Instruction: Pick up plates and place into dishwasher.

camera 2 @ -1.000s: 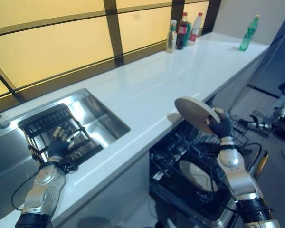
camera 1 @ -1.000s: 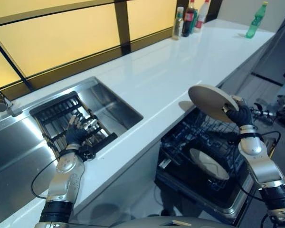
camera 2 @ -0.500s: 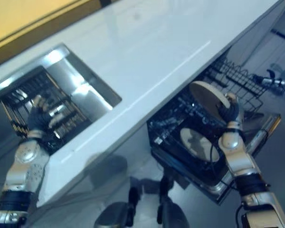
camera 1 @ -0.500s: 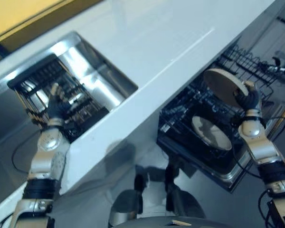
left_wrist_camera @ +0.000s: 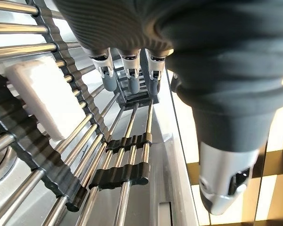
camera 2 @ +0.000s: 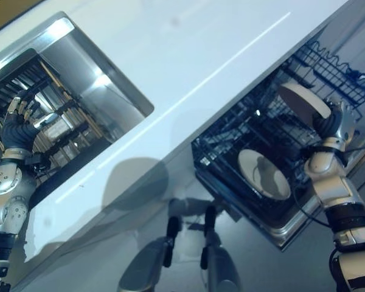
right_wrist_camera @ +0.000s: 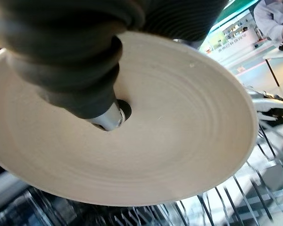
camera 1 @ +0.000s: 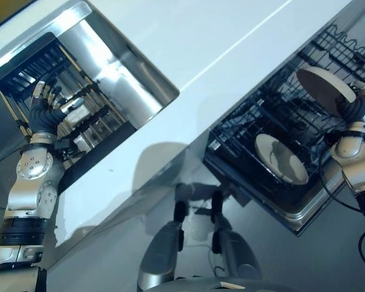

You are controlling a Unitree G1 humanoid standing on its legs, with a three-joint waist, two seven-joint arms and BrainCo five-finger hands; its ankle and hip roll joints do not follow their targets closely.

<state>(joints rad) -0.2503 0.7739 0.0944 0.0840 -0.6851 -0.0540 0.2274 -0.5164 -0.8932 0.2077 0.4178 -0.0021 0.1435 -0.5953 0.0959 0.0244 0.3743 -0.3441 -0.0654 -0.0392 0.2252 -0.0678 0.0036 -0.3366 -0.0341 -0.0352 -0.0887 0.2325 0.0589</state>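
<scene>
Right hand clamped on plate; lower edgewise into rack at 3 o'clock. Left hand fingers relaxed.

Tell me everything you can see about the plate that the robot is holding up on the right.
The plate is round, plain and cream-coloured, seemingly matte ceramic, with faint concentric rings on its face in the right wrist view. The right hand grips it at its edge, the thumb pressed on its face. It is tilted, held in the air above the pulled-out dark wire dishwasher rack, touching nothing else. A second, similar plate already lies lower in that rack.
</scene>
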